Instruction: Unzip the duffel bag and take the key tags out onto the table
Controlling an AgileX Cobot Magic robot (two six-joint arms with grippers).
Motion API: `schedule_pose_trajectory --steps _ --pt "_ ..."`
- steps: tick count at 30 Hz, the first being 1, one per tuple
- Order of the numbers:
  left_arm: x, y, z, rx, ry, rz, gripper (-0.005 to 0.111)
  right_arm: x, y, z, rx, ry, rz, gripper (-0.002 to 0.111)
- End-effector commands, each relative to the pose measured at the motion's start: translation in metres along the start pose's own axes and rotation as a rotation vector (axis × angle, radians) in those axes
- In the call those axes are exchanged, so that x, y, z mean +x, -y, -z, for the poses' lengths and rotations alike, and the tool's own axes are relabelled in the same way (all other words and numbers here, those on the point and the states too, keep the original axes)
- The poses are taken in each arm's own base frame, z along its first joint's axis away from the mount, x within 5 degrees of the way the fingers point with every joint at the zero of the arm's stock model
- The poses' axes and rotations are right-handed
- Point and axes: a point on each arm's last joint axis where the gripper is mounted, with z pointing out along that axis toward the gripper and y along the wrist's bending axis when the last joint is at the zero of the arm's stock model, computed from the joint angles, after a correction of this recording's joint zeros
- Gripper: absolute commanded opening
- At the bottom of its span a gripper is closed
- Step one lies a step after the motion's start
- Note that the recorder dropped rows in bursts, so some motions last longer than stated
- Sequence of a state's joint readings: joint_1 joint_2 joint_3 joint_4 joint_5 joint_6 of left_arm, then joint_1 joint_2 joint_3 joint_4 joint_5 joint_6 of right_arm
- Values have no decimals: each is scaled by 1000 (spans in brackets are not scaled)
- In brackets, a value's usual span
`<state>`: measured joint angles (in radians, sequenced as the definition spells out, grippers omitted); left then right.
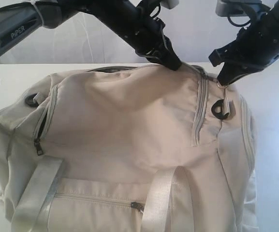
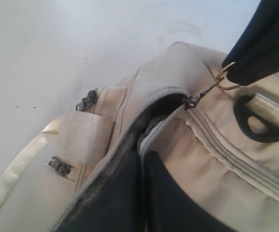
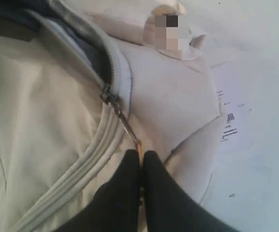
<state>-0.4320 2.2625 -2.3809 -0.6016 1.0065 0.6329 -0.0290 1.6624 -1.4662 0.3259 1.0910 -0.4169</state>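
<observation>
**Operator:** What has my right gripper got?

**Spotter:** Your right gripper has its fingers pinched tight together on the ring of the zipper pull. That is at the end of the duffel bag, near the black D-ring. The pull runs straight from the slider to your fingertips.

**Operator:** And the left?

**Spotter:** Your left gripper is closed narrow as well. It has the pale edge of the zipper opening nipped between its fingers, and dark lining shows just beside them. In the exterior view its tip presses into the bag's top ridge.

**Operator:** Where is the bag sitting?

**Spotter:** You have it lying on the white table, with the handles toward the camera. A white printed label lies on the table beside the bag's end.
</observation>
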Motion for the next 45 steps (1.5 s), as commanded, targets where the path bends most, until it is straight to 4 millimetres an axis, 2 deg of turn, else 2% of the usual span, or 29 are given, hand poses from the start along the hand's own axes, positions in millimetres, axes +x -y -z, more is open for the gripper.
schedule_pose_trajectory --steps 1,7,12,16,18,22,31,35,39,45 --pt "-5 -2 13 -42 27 0 0 9 -5 21 2 -2 10 0" --pt "-7 -5 13 -69 45 20 0 26 -17 36 -20 2 7 0" --pt "-5 -4 13 -61 29 22 0 36 -20 31 -37 2 -10 0" --pt "4 10 19 62 -99 1 0 22 -13 31 36 151 -13 0" --pt "4 16 22 106 -114 4 0 21 -11 23 19 142 -33 0" --pt "-6 18 22 124 -12 27 0 25 -13 1 -85 16 -46 0" --pt "-17 20 23 152 113 42 0 39 -25 -8 -134 -59 -19 0" --pt "-17 17 24 138 124 47 0 44 -31 1 -136 -45 -3 0" --pt "-13 8 30 120 128 68 0 48 -40 25 -129 -1 23 0" --pt "-3 -11 45 85 127 122 0 56 -44 29 -153 -39 28 0"
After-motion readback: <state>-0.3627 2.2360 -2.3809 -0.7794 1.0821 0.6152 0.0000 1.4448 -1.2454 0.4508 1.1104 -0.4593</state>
